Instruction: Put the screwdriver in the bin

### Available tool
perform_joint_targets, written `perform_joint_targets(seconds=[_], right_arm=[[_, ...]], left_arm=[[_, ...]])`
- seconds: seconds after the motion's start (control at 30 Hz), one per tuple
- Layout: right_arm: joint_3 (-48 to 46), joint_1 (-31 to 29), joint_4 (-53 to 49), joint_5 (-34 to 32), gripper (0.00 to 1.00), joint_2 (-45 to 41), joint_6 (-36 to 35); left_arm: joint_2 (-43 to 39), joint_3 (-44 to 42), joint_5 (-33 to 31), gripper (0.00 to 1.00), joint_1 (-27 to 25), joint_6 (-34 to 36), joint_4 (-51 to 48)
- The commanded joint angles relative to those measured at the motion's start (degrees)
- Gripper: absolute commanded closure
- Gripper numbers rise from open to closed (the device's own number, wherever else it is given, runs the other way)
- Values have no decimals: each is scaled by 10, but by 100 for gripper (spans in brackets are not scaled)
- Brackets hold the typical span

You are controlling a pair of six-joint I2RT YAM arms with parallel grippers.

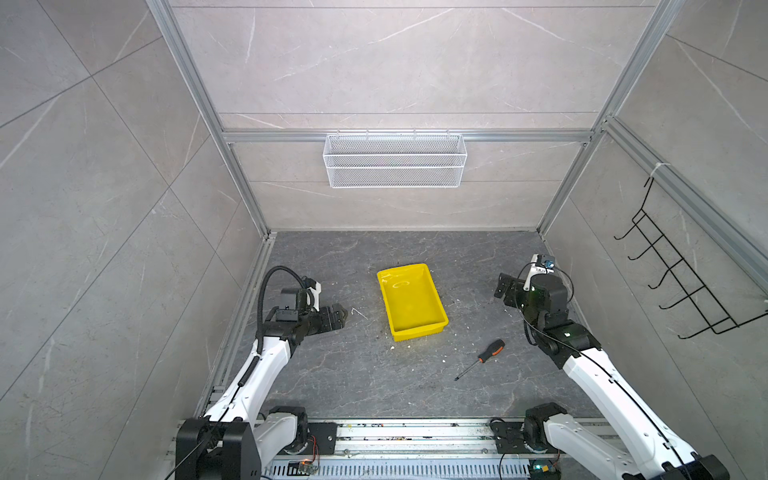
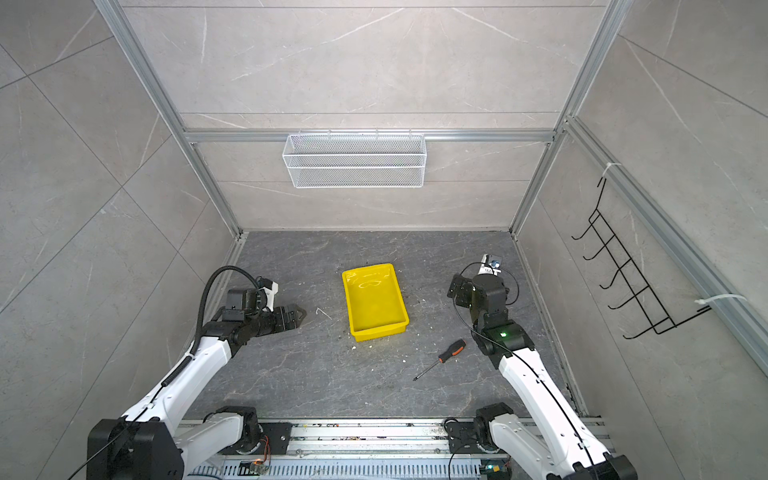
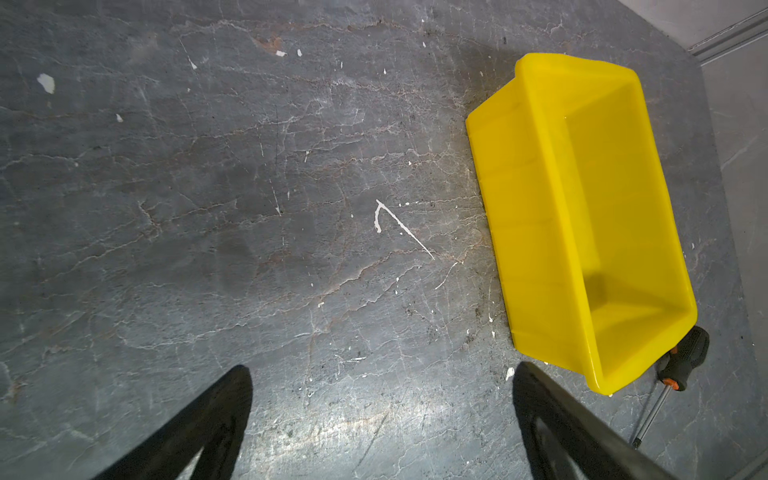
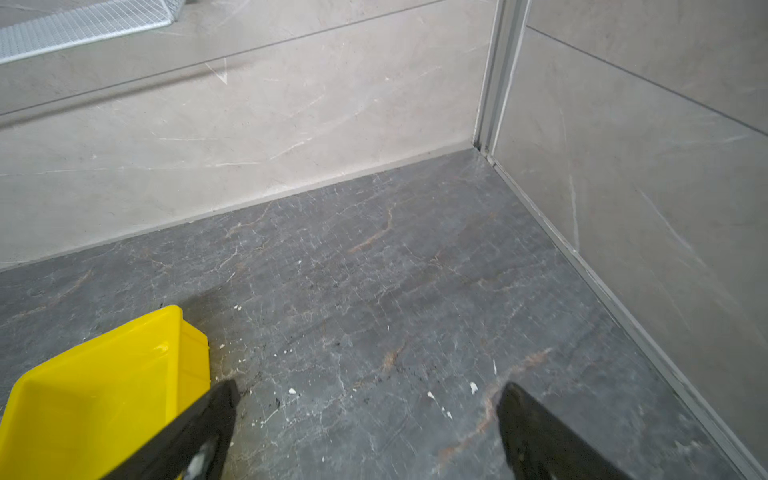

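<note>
Both my arms are built the same: the left arm (image 1: 268, 368) and the right arm (image 1: 590, 374) have smooth white shells between black joint blocks. A thick ribbed black hose (image 1: 261, 299) arches over the left one. A thin black cable (image 1: 614, 380) runs along the right one, where a small green light (image 2: 503, 333) glows. The left claw (image 1: 341, 316) and the right claw (image 1: 504, 289) are black.

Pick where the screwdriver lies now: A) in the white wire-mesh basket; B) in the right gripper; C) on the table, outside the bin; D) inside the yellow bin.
C: the screwdriver lies flat on the dark table, apart from the yellow bin.
</note>
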State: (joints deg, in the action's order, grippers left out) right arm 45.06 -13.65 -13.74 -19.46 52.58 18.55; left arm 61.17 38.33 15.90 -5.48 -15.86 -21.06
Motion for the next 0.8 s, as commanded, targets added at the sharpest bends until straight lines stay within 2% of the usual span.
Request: perform_joint_targets(seconds=[0.0, 0.03, 0.1, 0.2, 0.23, 0.3, 0.43, 0.53, 0.63, 0.7, 0.77], right_arm=[[35, -2, -50, 51, 1, -16, 39], [52, -2, -70, 59, 0, -14, 56], [83, -3, -135, 56, 0, -12, 136], [117, -2, -272, 35, 0, 5, 216], [123, -2, -339, 6, 0, 14, 255], [127, 0, -432, -33, 0, 24, 295], [57, -1, -397, -12, 0, -43, 269], [22, -1, -396, -12, 0, -100, 264], [12, -1, -440, -26, 0, -131, 273], [17, -1, -476, -56, 0, -141, 270], [31, -3, -511, -95, 0, -144, 303]], left_arm=[[-28, -3, -29, 0, 2, -13, -11], [-30, -3, -53, 0, 2, -18, -19], [-27, -5, -126, 0, 2, -57, -40], [-3, 4, -273, 0, 3, -182, -97], [8, 8, -277, 0, 8, -195, -92], [35, 30, -228, 0, 19, -191, -73], [64, 67, -141, 0, 20, -223, -49], [36, 26, -89, 0, 20, -242, 28], [-1, -8, -99, 0, 20, -228, 45], [-26, -19, -136, 0, 20, -204, 17], [-49, -27, -178, 0, 20, -188, -17]])
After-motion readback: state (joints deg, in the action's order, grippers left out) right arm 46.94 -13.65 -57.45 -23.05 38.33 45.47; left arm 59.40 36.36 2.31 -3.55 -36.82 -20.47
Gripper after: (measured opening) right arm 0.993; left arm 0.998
